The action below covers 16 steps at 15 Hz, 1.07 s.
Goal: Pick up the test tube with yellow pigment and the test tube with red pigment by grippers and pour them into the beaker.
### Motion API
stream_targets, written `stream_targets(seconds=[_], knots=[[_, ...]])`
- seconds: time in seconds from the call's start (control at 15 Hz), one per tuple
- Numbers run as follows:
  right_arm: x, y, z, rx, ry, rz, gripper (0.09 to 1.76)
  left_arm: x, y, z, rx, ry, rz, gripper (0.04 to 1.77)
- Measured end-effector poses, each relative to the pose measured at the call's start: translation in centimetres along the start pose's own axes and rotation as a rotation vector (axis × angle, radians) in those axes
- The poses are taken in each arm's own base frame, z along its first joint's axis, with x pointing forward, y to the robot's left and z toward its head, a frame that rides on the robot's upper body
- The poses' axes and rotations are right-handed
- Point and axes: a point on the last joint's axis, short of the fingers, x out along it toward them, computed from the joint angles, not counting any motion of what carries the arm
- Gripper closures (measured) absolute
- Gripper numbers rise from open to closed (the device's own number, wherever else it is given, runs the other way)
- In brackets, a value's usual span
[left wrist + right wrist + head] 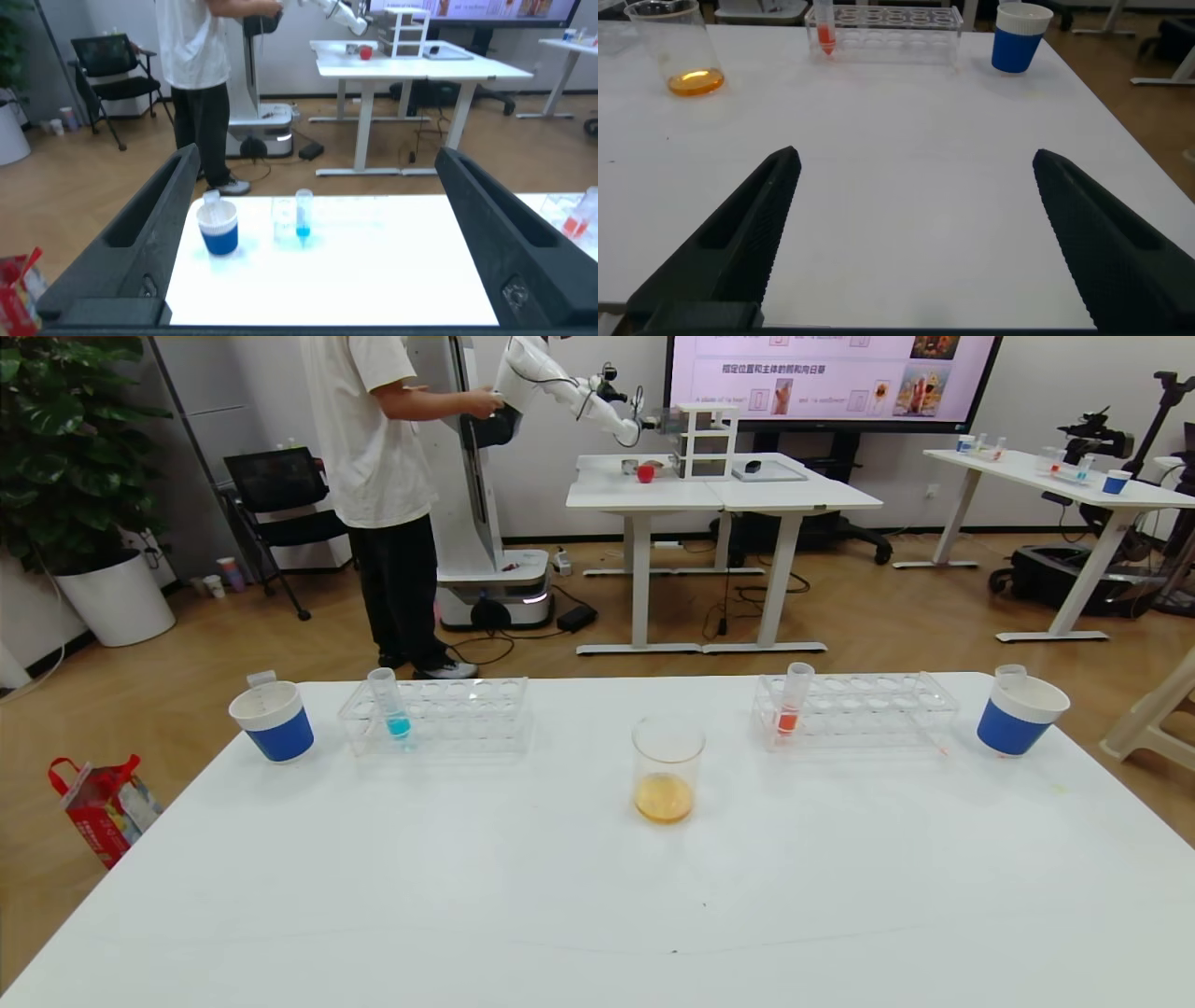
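The beaker (667, 767) stands at the table's middle with orange-yellow liquid in its bottom; the right wrist view shows it too (680, 56). A test tube with red pigment (792, 705) stands upright in the right clear rack (854, 709), also seen from the right wrist (823, 28). The test tube with yellow pigment is out of view. Neither arm shows in the head view. My left gripper (318, 159) is open over the near left of the table, holding nothing. My right gripper (916, 154) is open over bare table, well short of the rack.
A left rack (439, 712) holds a blue-liquid tube (390, 702). Blue-and-white paper cups (274, 721) (1018, 714) stand at the far corners, each with a clear tube top poking out. A person and another robot are beyond the table.
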Motion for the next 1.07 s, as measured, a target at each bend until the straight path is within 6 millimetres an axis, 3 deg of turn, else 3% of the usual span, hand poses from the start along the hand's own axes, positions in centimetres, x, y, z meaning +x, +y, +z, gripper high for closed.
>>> stream_targets(seconds=[0.27,0.6,0.8,1.07], knots=[[0.0,0.0,0.0,0.0,0.0,0.0,0.11,-6.4,0.5,-1.7,0.004,0.031,0.005,0.06],[0.0,0.0,0.0,0.0,0.0,0.0,0.11,-12.1,0.4,-5.0,0.026,-0.098,-0.001,0.06],[0.0,0.0,0.0,0.0,0.0,0.0,0.11,-12.7,0.4,-8.1,0.042,-0.147,0.005,0.06],[0.0,0.0,0.0,0.0,0.0,0.0,0.11,-10.8,0.3,-15.2,0.045,-0.007,0.008,0.06]])
